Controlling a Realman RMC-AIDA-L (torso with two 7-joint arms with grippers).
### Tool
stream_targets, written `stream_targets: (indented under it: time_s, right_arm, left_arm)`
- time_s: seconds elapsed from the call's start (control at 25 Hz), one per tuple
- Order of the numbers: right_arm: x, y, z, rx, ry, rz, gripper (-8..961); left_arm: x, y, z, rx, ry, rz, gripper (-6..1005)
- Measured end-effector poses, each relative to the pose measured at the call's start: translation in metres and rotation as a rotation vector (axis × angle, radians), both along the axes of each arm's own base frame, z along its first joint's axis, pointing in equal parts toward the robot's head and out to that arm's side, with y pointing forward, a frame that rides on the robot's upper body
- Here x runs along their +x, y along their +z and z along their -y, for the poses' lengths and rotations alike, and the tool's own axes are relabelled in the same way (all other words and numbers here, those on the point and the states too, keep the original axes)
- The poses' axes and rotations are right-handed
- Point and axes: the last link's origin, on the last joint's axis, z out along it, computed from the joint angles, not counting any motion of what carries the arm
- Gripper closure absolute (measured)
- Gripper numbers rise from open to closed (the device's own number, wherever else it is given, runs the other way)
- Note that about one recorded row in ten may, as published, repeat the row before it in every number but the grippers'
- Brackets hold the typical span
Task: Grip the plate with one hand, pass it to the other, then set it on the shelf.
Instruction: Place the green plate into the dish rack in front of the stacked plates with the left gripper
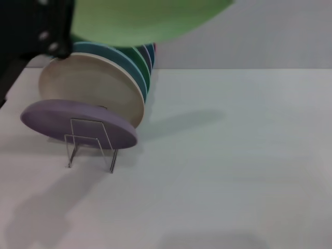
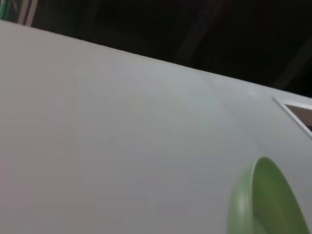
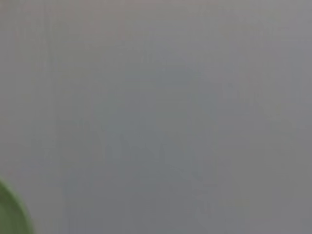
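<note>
while the head view shows the plate (image 1: pixel 148 21) held high above the rack (image 1: pixel 91 142), each wrist view catches only a green sliver of it (image 2: pixel 265 200) (image 3: pixel 10 212) over the white counter (image 1: pixel 233 171). left end effector (image 1: pixel 52 44) is at its edge, whether spread or pinching i cannot tell. cream plate (image 1: pixel 91 88) and lavender plate (image 1: pixel 78 122) fill the rack's front.

Left arm (image 1: pixel 31 31) up high at the head view's upper left corner, close to the camera: dark bulky body with silver screws, fingers out of sight. Right arm not visible in head view. Neither wrist view shows its own gripper fingers.
</note>
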Motion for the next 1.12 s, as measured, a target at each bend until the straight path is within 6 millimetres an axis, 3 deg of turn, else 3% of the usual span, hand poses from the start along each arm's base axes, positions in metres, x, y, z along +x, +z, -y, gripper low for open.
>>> stream_targets:
  time_s: [0.28, 0.6, 1.12]
  right_arm:
    - [0.0, -0.001, 0.0, -0.006, 0.001, -0.002, 345]
    - [0.0, -0.003, -0.002, -0.011, 0.003, -0.005, 346]
    - [-0.003, -0.003, -0.005, -0.011, 0.014, -0.006, 346]
  left_arm:
    - [-0.038, -0.002, 0.01, -0.044, 0.013, -0.012, 912]
    - [-0.101, 0.001, 0.022, -0.119, 0.017, 0.092, 909]
    - [-0.125, -0.01, 0.01, -0.159, 0.069, -0.004, 904]
